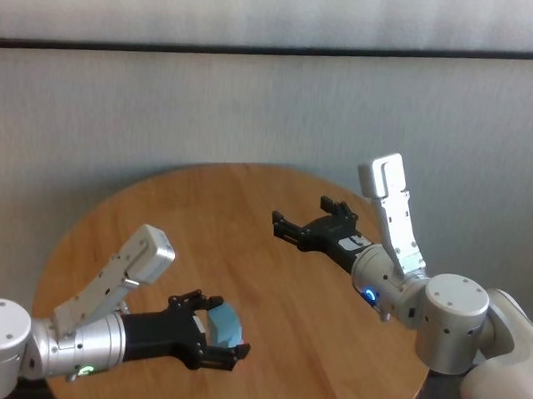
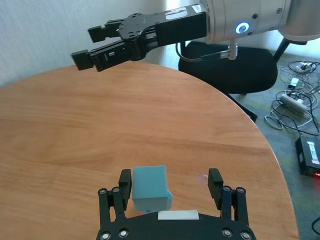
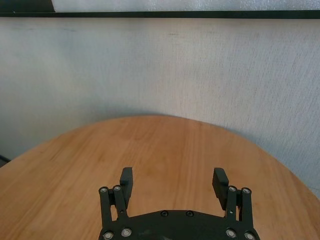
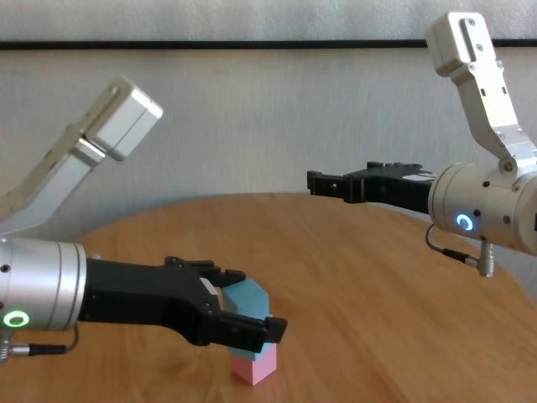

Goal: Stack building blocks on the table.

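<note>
My left gripper (image 1: 227,327) is open over the near part of the round wooden table (image 1: 158,221). A light blue cube (image 4: 248,300) sits between its fingers, resting turned on top of another light blue cube, which is on a pink cube (image 4: 256,365). In the left wrist view the blue cube (image 2: 150,189) touches one finger (image 2: 125,181) and stands apart from the other. The second light blue cube is partly in view. My right gripper (image 1: 301,215) is open and empty, held in the air above the table's far right part; it also shows in the left wrist view (image 2: 87,46).
A grey wall (image 3: 160,65) stands close behind the table. To the right of the table are a black office chair (image 2: 235,65) and cables with a power strip (image 2: 300,97) on the floor. The table's edge (image 2: 270,150) curves near the cubes.
</note>
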You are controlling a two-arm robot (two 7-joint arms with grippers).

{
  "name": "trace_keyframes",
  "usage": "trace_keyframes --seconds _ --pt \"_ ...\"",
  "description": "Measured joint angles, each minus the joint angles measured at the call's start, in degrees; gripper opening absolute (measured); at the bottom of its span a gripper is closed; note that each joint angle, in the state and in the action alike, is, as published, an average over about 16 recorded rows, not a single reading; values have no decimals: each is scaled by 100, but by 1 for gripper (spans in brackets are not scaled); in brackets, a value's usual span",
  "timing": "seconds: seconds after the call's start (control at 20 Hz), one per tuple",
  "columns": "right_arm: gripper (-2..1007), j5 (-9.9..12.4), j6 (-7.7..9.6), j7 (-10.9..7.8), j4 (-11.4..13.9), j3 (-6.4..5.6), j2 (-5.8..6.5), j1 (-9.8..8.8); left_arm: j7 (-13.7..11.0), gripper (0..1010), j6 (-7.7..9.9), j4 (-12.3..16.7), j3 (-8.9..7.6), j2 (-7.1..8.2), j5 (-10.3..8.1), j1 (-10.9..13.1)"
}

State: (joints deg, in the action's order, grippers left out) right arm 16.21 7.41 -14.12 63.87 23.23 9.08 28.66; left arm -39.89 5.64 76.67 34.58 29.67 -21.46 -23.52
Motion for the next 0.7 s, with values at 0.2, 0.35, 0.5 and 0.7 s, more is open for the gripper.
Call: trace_keyframes --seconds 0.2,0.35,0.5,0.7 --pt "1005 0 0 0 0 0 0 0 93 999 -37 -3 -3 3 4 0" --pt "1005 0 0 0 0 0 0 0 192 999 -64 -22 -28 -20 25 1" --pt "1005 0 0 0 0 0 0 0 252 999 -86 -46 -65 -53 35 3" --pt "1005 0 0 0 0 0 0 0 254 999 -116 -62 -117 -91 4 12"
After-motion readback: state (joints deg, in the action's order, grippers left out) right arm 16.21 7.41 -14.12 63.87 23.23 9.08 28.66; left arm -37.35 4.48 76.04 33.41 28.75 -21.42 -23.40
